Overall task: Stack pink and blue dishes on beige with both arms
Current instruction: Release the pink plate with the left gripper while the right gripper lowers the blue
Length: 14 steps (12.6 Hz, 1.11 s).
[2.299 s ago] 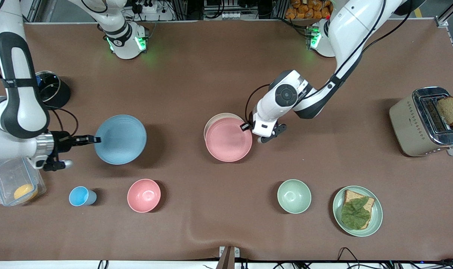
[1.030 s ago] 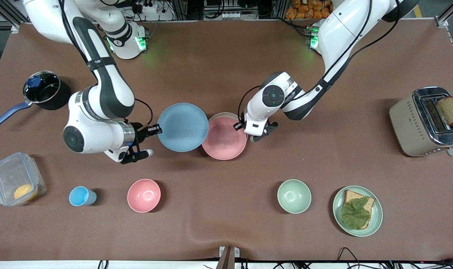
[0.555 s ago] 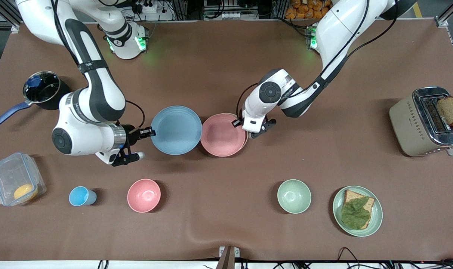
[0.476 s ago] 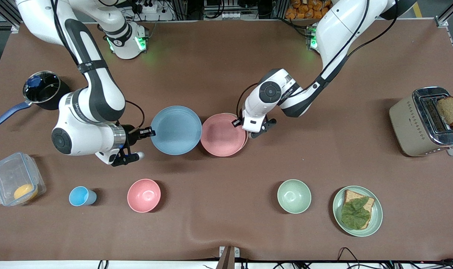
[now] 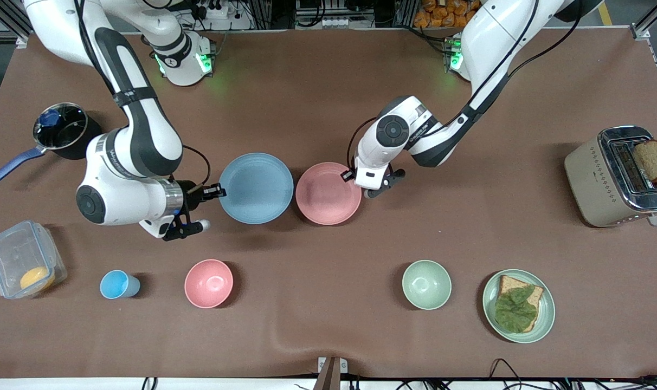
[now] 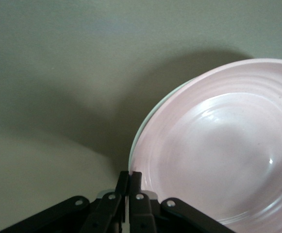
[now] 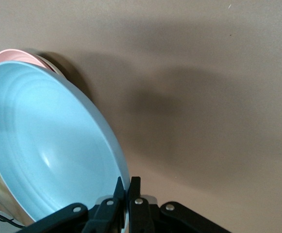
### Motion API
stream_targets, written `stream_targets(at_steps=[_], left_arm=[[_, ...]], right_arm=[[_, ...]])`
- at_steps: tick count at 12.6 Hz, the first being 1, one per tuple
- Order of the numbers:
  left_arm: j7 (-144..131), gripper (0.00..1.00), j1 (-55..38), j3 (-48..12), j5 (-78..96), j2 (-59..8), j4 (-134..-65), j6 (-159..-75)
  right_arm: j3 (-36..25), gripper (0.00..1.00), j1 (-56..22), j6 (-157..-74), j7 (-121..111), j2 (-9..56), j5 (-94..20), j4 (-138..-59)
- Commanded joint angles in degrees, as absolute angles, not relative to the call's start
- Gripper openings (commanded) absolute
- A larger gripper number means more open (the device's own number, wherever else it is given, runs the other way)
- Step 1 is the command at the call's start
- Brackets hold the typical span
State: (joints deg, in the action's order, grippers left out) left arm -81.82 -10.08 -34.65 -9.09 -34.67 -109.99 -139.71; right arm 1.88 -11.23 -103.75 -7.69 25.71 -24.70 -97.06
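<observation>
Pink plate (image 5: 329,193) sits in the middle of the brown surface (image 5: 328,97), lying right on top of the beige plate (image 6: 140,141), which only peeks out as a thin pale edge in the left wrist view. The left claw (image 5: 351,174) is pinched tight on the pink plate's rim. Blue plate (image 5: 256,188) hangs in the air just beside the pink plate, toward the right arm's end of the surface. The right claw (image 5: 218,190) grips the blue plate's rim, fingers clenched on it.
</observation>
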Motion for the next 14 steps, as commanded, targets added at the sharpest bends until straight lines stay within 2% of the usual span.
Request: stream_targets(at_steps=[1,3,4,5,7,9,11,14], left_arm=[[-84.20,0.00,-9.93,-34.54,-10.72,-32.34,-111.53,-138.69],[-84.63,0.00,-10.02,-34.54,-9.93,-32.61,-110.83,-138.69],[-86.64,0.54,-10.11,-34.63,-10.02,-32.78,-110.13,-138.69],[-88.31,1.00,-10.28,-34.63,-9.93,-32.35,-109.00,-138.60],[-88.77,1.00,-9.50,-34.72,-9.93,-28.15,-106.19,-132.84],[-82.24,1.00,-7.48,-34.37,-12.38,-22.97,-101.27,-121.79],[-66.08,1.00,-1.09,-34.45,-13.54,-17.87,-98.01,-113.94],[-48.05,1.00,10.16,-34.98,-11.96,-10.83,-95.72,-104.19]], right_arm=[[2.37,0.00,-10.72,-103.71,-8.35,24.34,-24.96,-98.44],[2.37,0.00,-10.72,-103.80,-8.44,24.35,-24.96,-98.44],[2.37,0.00,-10.81,-103.80,-8.35,24.35,-24.96,-98.44],[2.37,0.00,-10.72,-103.80,-8.44,24.35,-24.96,-98.44],[2.37,0.00,-10.72,-103.89,-8.44,24.43,-24.96,-98.53],[2.37,0.00,-10.72,-103.89,-8.35,24.43,-24.96,-98.53],[2.37,0.00,-11.59,-104.93,-7.48,24.09,-25.05,-98.79],[2.37,0.00,-17.99,-111.77,0.49,23.38,-25.05,-102.82]])
